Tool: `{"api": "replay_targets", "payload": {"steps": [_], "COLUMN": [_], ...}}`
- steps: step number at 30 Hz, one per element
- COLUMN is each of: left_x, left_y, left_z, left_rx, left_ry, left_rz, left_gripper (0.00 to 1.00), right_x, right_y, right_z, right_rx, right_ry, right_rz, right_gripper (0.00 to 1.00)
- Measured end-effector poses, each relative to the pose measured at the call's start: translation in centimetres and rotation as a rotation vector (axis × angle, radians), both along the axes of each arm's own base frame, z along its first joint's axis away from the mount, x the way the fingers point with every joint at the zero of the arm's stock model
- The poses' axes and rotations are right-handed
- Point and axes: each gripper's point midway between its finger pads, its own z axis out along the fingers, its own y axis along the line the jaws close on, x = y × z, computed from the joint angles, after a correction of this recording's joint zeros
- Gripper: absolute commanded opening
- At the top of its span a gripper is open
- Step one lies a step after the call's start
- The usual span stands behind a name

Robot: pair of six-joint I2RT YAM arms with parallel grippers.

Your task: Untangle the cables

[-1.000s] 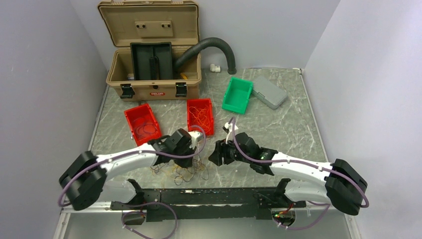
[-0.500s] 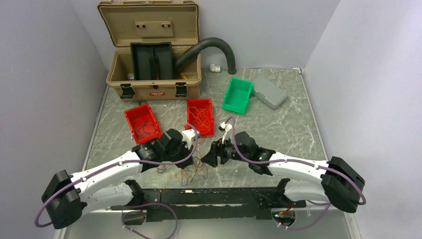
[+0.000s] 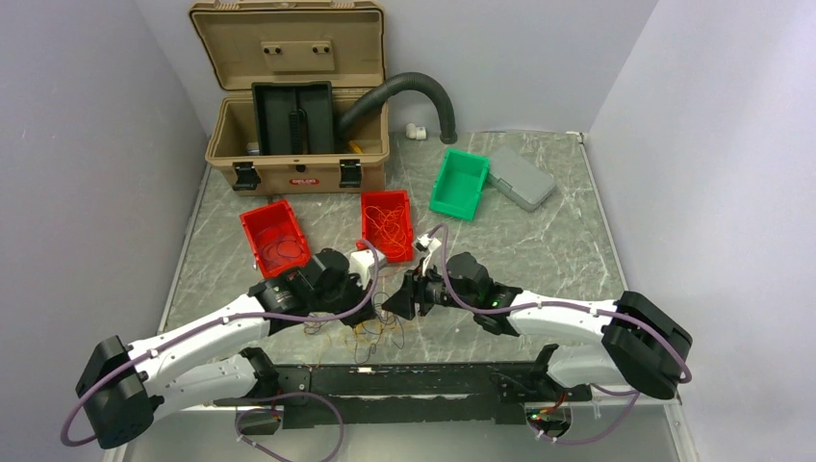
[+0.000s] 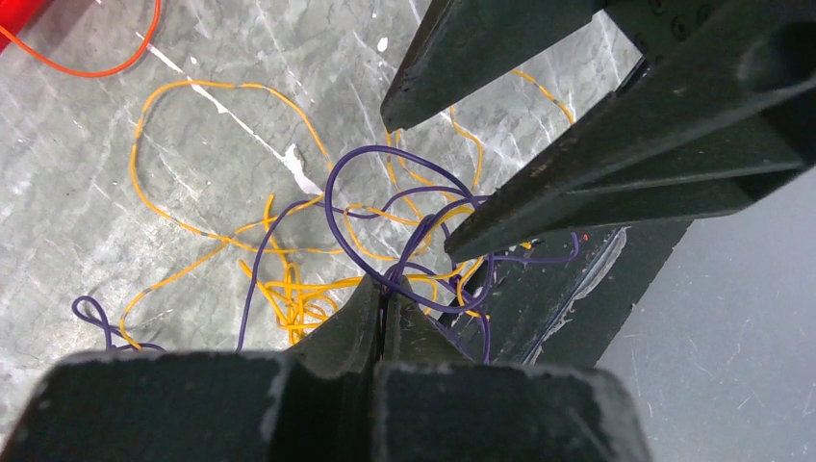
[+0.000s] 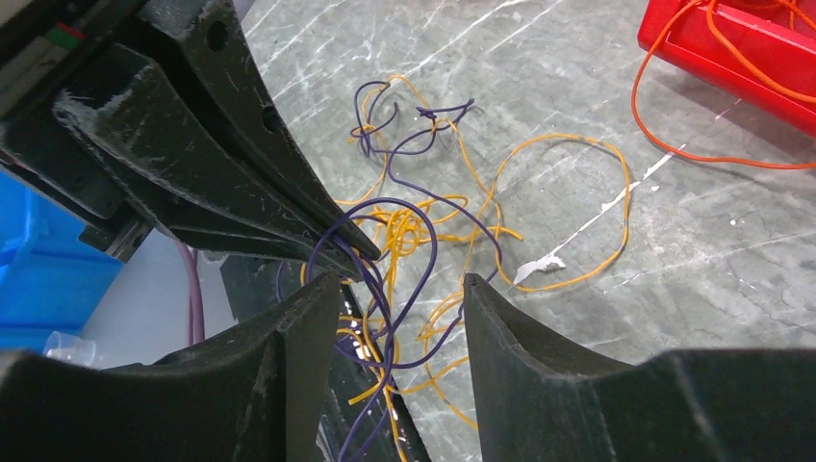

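While left pincer [image 4: 383, 291] clenches a purple cable [image 4: 420, 229], right pincer [image 5: 402, 285] gapes, straddling the tangle [image 5: 409, 231]

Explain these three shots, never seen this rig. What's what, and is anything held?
Two robot arms are bolted at the near edge of a table. The wide picture comes from a fixed camera above and behind them, with the left arm on the left and the right arm on the right. The other two come from a camera on each wrist, looking past its own jaws. On the table lies a tangle of thin yellow and purple cables. Behind it are two red bins with orange wires in the right one and purple in the left, a green bin and an open tan toolbox. The left jaws are shut on a purple wire. The right jaws stand open close by, holding nothing.
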Motion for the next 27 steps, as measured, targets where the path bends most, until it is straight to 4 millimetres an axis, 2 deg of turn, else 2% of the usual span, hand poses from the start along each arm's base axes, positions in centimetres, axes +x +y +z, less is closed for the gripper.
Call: {"api": "replay_targets", "payload": {"steps": [2, 5, 9, 14, 19, 23, 27], "left_x": [0.0, 0.0, 0.0, 0.4, 0.7, 1.2, 2.0], "left_y": [0.0, 0.0, 0.0, 0.2, 0.9, 1.7, 3.0], "left_z": [0.3, 0.4, 0.4, 0.2, -0.2, -0.8, -1.1], "left_rx": [-0.008, -0.011, -0.011, 0.002, 0.034, 0.072, 0.118], "left_ry": [-0.006, -0.01, -0.01, -0.019, -0.019, -0.017, -0.01], "left_rz": [0.0, 0.0, 0.001, 0.023, 0.065, 0.12, 0.213], "left_gripper": [0.0, 0.0, 0.0, 0.0, 0.0, 0.0, 0.0], "right_x": [0.0, 0.1, 0.1, 0.3, 2.0, 4.3, 6.1], "right_y": [0.1, 0.2, 0.2, -0.5, -3.5, -7.7, -14.0], "right_z": [0.0, 0.2, 0.3, 1.5, 4.7, 5.3, 4.2], "right_rx": [0.004, 0.011, 0.016, 0.026, 0.033, -0.054, -0.192], "right_ry": [0.002, -0.002, 0.004, -0.013, -0.097, -0.119, -0.061], "right_rz": [-0.001, -0.002, -0.003, -0.043, -0.207, -0.44, -0.746], "right_gripper": [0.5, 0.34, 0.0, 0.0, 0.0, 0.0, 0.0]}}
